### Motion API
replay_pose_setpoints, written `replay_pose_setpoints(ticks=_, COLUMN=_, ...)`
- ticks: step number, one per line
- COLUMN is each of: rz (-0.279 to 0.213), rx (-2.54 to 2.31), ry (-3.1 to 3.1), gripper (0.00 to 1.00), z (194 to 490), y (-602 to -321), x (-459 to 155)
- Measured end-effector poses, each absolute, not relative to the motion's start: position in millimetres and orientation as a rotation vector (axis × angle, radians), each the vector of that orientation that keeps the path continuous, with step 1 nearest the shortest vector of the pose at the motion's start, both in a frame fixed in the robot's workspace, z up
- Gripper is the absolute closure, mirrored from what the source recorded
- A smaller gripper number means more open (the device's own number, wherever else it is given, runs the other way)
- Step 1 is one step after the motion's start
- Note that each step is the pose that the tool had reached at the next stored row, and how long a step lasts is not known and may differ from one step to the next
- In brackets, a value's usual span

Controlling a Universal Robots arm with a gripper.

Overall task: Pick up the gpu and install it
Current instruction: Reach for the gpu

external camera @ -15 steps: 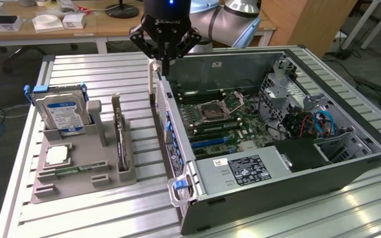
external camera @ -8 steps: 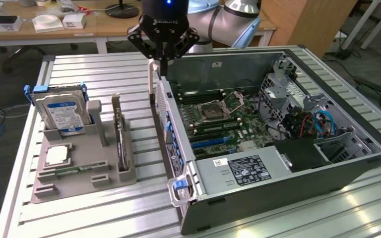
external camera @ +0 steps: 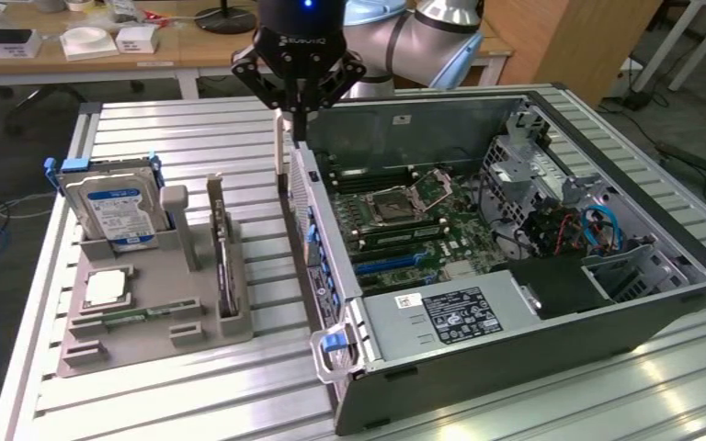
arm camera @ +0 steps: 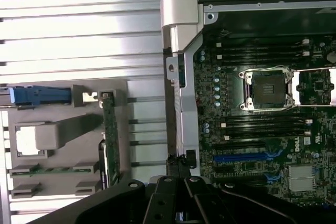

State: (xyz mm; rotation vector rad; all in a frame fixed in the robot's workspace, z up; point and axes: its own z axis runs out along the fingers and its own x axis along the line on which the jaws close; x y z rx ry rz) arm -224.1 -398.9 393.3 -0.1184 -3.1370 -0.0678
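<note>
Exterior view: the claw (external camera: 294, 108) is seen fully shut with nothing gripped, hanging point-down over the side wall of the open computer case (external camera: 513, 340), between the grey holder tray (external camera: 144, 344) and the motherboard (external camera: 415, 230). The gpu (external camera: 221, 248) is not yet picked up; it stands on edge in the long slot of the tray, on the side nearest the case. In the wrist view the claw (arm camera: 176, 182) is again seen over the case wall, with the gpu (arm camera: 109, 129) off to one side, well apart. For the pick-up step it is judged that the claw should be opened before descent, centred over the card's upper edge, aligned with its length, and closed on the bare board, not on components; a straight vertical lift is advised so that the slot walls are not scraped. The tray, resting on the slatted worktop (external camera: 181, 395), also holds an upright hard drive (external camera: 114, 209), a flat processor chip (external camera: 108, 287) and a green strip, probably memory (external camera: 126, 317). The case holds the motherboard with an open processor socket (external camera: 404, 197) and a labelled power supply (external camera: 451, 312).
</note>
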Motion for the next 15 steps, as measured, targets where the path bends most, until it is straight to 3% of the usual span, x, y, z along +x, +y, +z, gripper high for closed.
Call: replay_pose_setpoints(ticks=15, rz=-0.068, rx=-0.118, ry=-3.134, gripper=0.90, z=393.3, y=-398.9, x=-230.5)
